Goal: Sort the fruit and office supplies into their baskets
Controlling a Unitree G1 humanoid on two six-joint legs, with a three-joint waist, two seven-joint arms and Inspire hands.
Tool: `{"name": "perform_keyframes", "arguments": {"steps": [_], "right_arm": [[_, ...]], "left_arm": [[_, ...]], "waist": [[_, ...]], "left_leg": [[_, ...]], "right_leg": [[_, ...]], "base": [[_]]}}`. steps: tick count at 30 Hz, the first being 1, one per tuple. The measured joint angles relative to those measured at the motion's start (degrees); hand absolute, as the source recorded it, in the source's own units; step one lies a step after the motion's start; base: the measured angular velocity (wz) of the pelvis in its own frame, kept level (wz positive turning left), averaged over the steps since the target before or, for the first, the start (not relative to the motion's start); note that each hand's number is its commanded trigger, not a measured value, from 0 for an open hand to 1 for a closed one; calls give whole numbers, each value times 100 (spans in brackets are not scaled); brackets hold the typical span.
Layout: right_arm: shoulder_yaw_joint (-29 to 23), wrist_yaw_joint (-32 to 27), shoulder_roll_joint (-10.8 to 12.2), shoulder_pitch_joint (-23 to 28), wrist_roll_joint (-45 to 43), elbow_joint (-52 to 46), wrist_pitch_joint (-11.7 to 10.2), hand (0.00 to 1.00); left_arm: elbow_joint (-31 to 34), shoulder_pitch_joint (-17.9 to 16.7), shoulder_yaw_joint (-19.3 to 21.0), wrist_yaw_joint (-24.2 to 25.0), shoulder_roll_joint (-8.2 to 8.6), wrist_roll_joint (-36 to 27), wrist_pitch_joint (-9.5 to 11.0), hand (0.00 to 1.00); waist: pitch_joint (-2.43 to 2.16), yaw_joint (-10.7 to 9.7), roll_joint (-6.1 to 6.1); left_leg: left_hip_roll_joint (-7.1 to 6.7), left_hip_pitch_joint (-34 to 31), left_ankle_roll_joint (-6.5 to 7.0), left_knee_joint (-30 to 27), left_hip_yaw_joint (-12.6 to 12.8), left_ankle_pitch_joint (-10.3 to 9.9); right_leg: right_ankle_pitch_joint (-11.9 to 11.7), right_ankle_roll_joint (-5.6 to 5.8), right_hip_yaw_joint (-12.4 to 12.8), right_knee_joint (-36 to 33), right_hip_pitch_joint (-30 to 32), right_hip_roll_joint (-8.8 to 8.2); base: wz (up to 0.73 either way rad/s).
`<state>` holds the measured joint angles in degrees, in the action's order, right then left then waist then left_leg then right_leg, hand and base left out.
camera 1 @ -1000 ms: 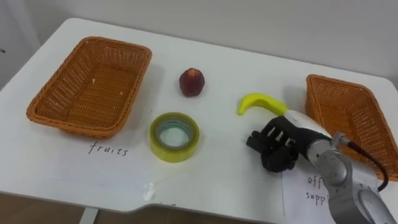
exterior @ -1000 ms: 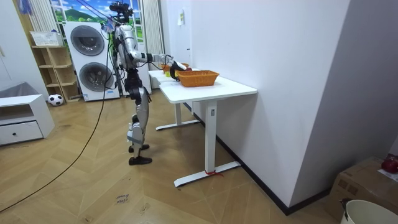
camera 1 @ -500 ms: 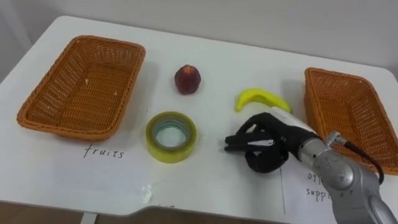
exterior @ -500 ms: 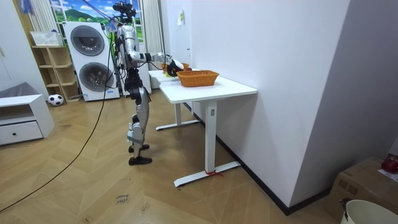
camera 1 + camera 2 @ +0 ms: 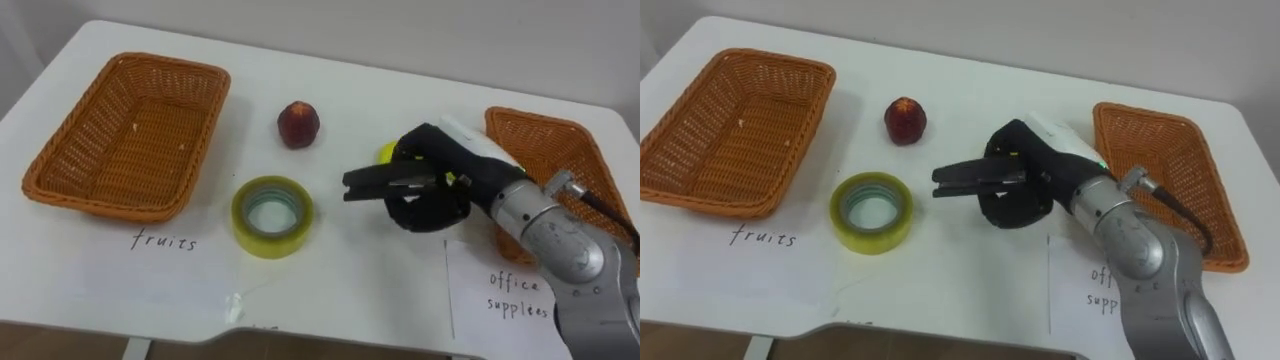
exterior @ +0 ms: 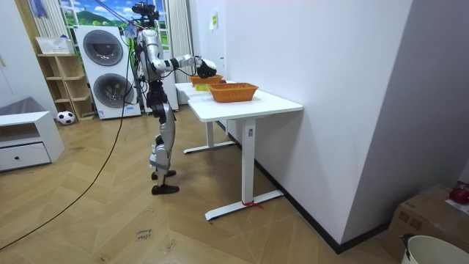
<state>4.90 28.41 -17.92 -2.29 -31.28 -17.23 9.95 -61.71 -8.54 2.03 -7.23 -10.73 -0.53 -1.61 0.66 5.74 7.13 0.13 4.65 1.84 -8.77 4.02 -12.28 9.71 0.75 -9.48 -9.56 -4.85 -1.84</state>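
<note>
My right hand (image 5: 432, 192) hovers over the middle of the white table (image 5: 340, 270), closed, with its fingers stretched toward the left. It holds a black stapler. A yellow banana (image 5: 386, 152) lies behind it, and just its tip peeks out past the hand. A dark red fruit (image 5: 298, 123) sits further back. The yellow tape roll (image 5: 272, 215) lies flat just left of the fingertips. The fruit basket (image 5: 125, 135) stands at the left with no objects in it. The office supplies basket (image 5: 548, 155) stands at the right.
Handwritten paper labels lie in front of each basket: "fruits" (image 5: 165, 241) at the left, "office supplies" (image 5: 520, 293) at the right. In the room view the robot stands at the table's end (image 6: 201, 103), with washing machines (image 6: 102, 59) behind it.
My right hand has lifted off the table and moved left and forward. Its fingers have closed. It now covers most of the banana. The view has shifted slightly.
</note>
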Motion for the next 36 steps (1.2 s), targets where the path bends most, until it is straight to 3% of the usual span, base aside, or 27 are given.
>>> {"name": "perform_keyframes", "arguments": {"steps": [5,10,16,25,36], "right_arm": [[-57,-114,0,-4,79,-11,-27,100],[-442,-290,-1,-4,387,-114,-50,100],[-879,-584,-60,-161,562,-276,-232,100],[-1518,-994,-65,-162,379,-284,-249,100],[-1547,-1770,-75,-158,503,134,-238,100]], "left_arm": [[-23,-14,5,-1,0,1,0,0],[-22,-37,32,59,2,6,0,0],[-13,-113,373,243,46,21,5,0],[-22,-359,743,284,100,125,7,0],[-22,-492,771,92,107,124,4,0]], "waist": [[-12,-63,-11],[-28,-100,-25],[-32,-135,-26],[-45,-335,13],[-26,-560,59]], "left_leg": [[-1,1,-1,-4,0,0],[1,1,0,-7,0,1],[11,6,-1,-42,41,2],[2,12,-1,-69,56,1],[1,-4,-3,-66,53,2]], "right_leg": [[0,0,12,0,0,-1],[0,0,18,2,0,-12],[0,0,27,6,-10,-6],[0,0,54,-9,-35,-4],[0,0,41,-17,0,-1]], "base": [[0],[0],[0],[0],[0]]}}
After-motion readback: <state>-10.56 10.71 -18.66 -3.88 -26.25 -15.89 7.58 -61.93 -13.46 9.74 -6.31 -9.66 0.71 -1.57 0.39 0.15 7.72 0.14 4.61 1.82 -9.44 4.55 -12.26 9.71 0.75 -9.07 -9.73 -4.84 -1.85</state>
